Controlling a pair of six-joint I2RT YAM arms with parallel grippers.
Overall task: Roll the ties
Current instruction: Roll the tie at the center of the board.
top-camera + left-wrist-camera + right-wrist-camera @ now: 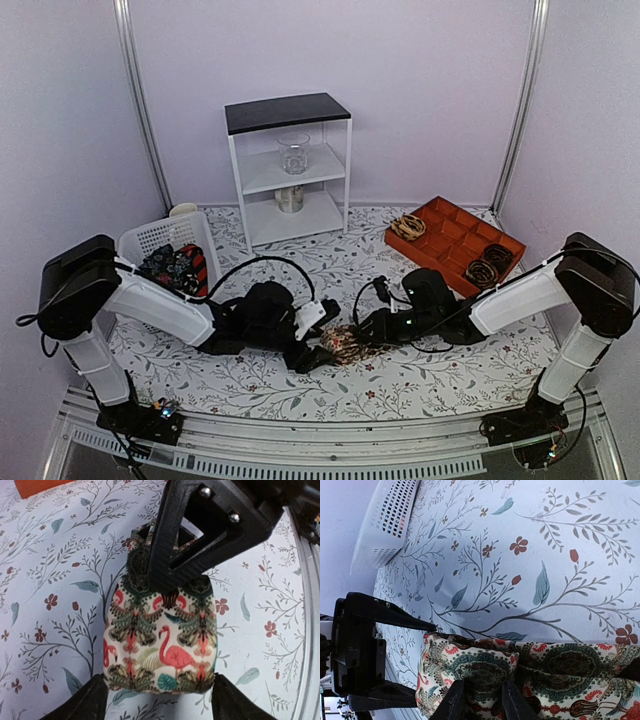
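Observation:
A tie with a cream, green and red flamingo print (160, 640) is wound into a fat roll (345, 345) on the table's near middle. My left gripper (159, 692) spans the roll's width, one finger at each side, and is closing on it. My right gripper (482, 697) comes from the other side and is shut on a fold of the same tie (485, 667); its fingers (200, 535) press into the roll's far end. The rest of that tie (580, 670) spreads to the right. More dark ties (175, 265) lie in a basket.
A white plastic basket (140, 240) stands at the left, also seen as the basket (385, 525). At the back right an orange compartment tray (450, 235) holds rolled items (407, 226). At the back middle is a white shelf (290, 165) with a glass jar (294, 153).

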